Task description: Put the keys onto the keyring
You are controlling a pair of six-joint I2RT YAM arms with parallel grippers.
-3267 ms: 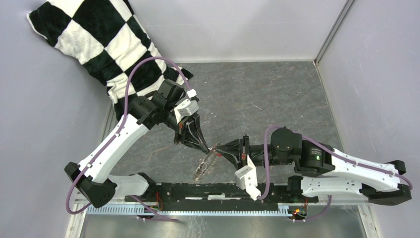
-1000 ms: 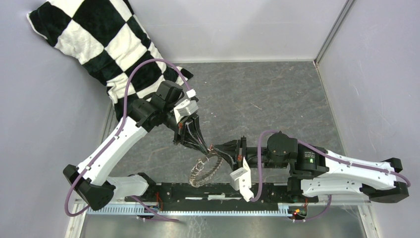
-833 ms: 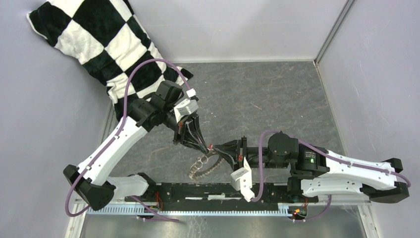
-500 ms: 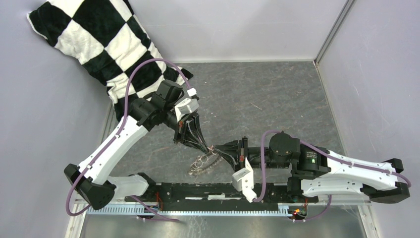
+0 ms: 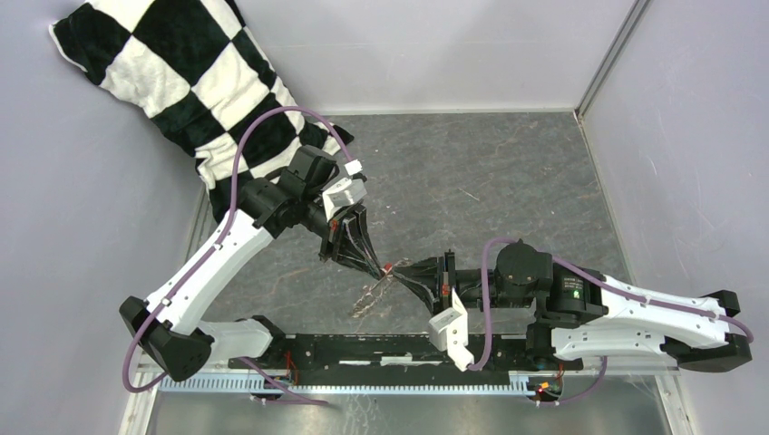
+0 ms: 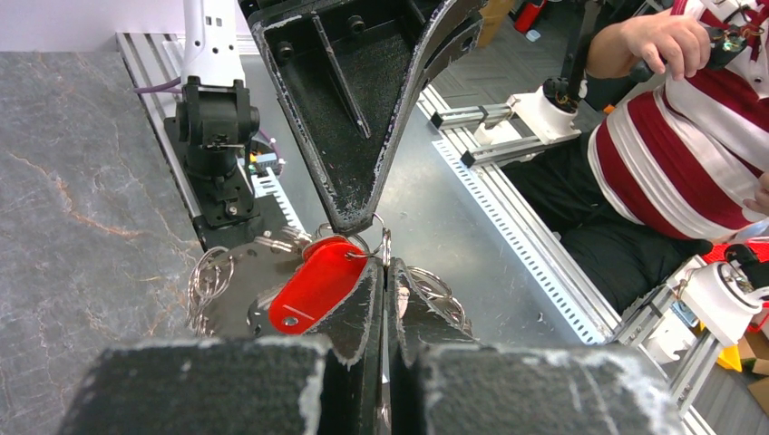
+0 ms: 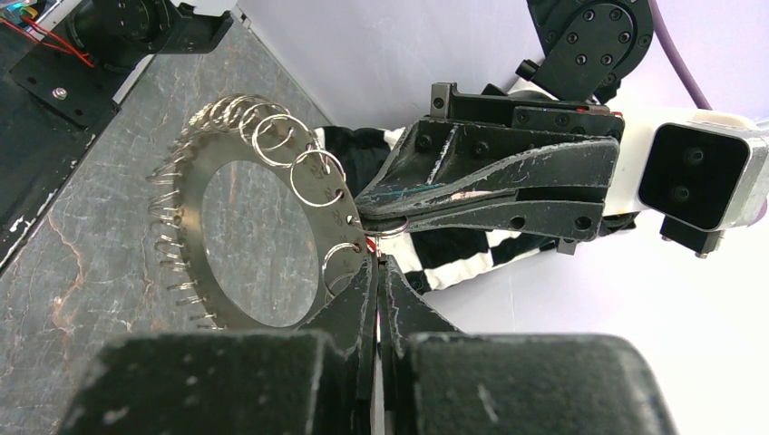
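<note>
The keys are a red plastic tag on a small silvery split ring, and show as a red speck in the top view. My left gripper is shut on that split ring. The keyring is a flat metal disc with a hollow centre, fringed with wire rings. It hangs edge-on below the two grippers. My right gripper is shut on the disc's rim. The two grippers meet tip to tip: left gripper, right gripper. A sliver of the red tag peeks out between them.
A black-and-white checkered cloth lies at the back left corner. Grey walls enclose the stone table. A black rail runs along the near edge. A person in a striped shirt sits beyond the table.
The keyring has swung from showing its open face to hanging edge-on. Both gripper tips have stayed nearly in place while staying shut.
</note>
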